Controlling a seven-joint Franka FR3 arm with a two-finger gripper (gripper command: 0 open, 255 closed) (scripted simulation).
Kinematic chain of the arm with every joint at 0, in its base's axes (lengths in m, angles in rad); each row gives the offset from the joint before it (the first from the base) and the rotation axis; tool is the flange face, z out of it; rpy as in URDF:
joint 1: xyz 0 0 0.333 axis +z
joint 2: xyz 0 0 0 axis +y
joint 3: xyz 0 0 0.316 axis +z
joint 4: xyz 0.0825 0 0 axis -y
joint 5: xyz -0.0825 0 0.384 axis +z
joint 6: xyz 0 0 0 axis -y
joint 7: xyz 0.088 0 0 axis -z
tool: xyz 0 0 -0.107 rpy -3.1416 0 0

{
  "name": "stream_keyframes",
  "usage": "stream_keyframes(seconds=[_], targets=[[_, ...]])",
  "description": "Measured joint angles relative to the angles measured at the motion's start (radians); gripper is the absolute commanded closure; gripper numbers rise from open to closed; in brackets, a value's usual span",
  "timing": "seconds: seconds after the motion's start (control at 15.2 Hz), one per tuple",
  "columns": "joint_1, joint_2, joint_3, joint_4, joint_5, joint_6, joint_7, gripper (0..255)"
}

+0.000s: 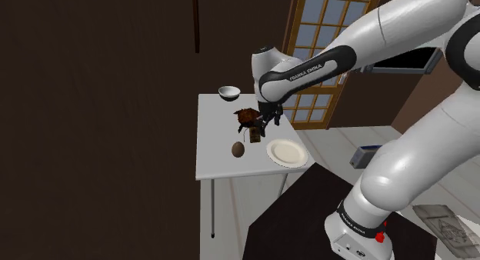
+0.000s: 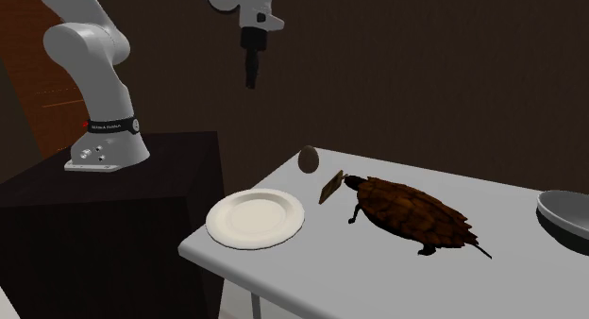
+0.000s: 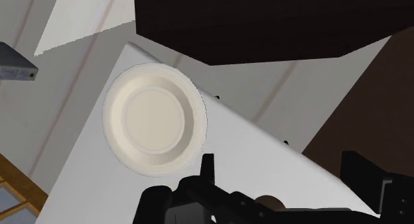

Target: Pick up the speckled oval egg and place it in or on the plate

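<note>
We read "FRANKA EMIKA" on the arm (image 1: 308, 72); the tool (image 2: 252, 79) hangs above the counter (image 1: 211, 135), jaws apart, while the brown egg (image 1: 238, 149) lies on it near the white plate (image 1: 286, 152), not touching

The egg (image 1: 238, 149) and plate (image 1: 287, 152) on the table (image 1: 215, 120)
Egg brown, oval, upright; plate round, white, lying flat, apart from it

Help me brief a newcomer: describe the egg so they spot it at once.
Find the pale table before the arm's dark stand. Near its stand-side end lies a white plate; the egg stands to the shoulder view's left of it. It is a small brown oval, far smaller than the turtle.
</note>
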Motion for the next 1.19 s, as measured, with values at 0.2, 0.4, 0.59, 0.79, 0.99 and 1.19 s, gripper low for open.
stream_keyframes(seconds=[0.2, 0.4, 0.59, 0.79, 0.99, 1.19], targets=[[-0.003, 0.125, 0.005, 0.057, -0.027, 0.078, 0.025, 0], [-0.008, 0.238, 0.003, 0.104, -0.061, 0.154, 0.046, 0], [-0.007, 0.351, 0.002, 0.178, -0.091, 0.204, 0.068, 0], [0.001, 0.473, -0.002, 0.258, -0.124, 0.254, 0.096, 0], [0.01, 0.595, -0.01, 0.353, -0.153, 0.291, 0.116, 0], [0.016, 0.686, -0.019, 0.433, -0.17, 0.313, 0.122, 0]])
